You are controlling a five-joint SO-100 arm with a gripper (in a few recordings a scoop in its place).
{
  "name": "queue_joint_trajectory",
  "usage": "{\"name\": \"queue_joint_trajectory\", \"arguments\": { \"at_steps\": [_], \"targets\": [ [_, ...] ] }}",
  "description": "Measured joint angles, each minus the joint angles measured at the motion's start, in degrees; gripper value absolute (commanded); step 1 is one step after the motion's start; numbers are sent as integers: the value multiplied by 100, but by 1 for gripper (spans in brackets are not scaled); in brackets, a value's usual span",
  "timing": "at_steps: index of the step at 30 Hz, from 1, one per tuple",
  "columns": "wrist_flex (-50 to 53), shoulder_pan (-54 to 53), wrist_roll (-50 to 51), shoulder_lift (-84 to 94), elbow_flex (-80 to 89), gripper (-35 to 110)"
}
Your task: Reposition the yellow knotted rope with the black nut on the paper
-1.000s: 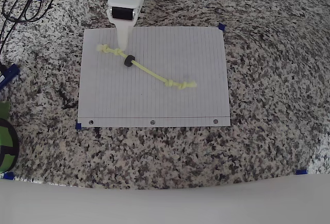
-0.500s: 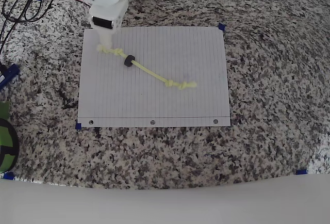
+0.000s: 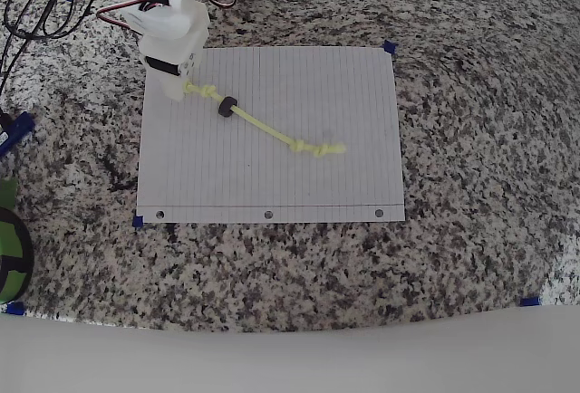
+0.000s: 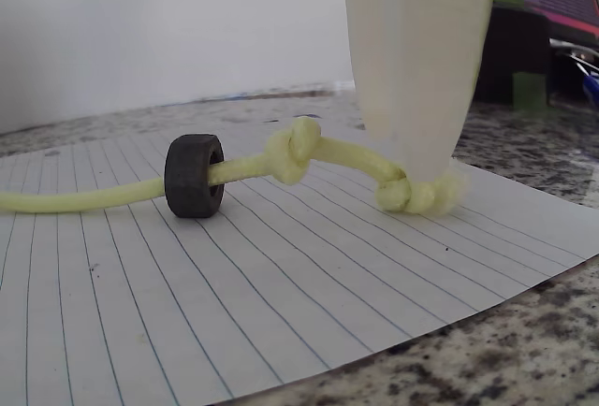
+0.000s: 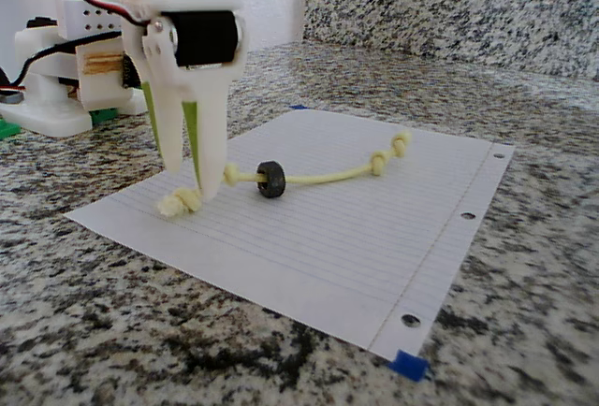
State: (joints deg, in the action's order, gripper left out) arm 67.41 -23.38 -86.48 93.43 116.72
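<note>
The arm reaches down at the paper's top-left corner in the overhead view, its white body tilted and the gripper [image 5: 187, 181] pointing almost straight down, tips at the sheet. In the fixed view the two fingers [image 5: 211, 144] stand apart with a clear gap between their tips, and their tips meet the rope [image 5: 318, 179] just beside its end knot; whether they actually pinch the cord or merely press beside it, I cannot tell. In the wrist view one pale finger [image 4: 421, 60] comes down onto the cord right at the end knot, which lies on the paper [image 4: 281, 312] close to its edge. From there the rope runs away from the gripper: a second knot just beyond the first, then the black nut [image 3: 227, 106] threaded on the cord and standing on its rim, then a long bare stretch slanting toward the middle of the sheet, ending in two more knots and a frayed tip. The whole rope lies on the paper, which rests flat on the granite counter [image 3: 471, 139], its punched holes along the edge farthest from the arm.
</note>
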Motion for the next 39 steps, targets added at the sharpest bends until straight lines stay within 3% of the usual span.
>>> {"name": "queue_joint_trajectory", "arguments": {
  "at_steps": [18,34,39],
  "targets": [
    [-158,-70,0,-624,-352,49],
    [-422,-70,-35,-756,-387,12],
    [-422,-88,-35,-756,-387,8]
  ]
}}
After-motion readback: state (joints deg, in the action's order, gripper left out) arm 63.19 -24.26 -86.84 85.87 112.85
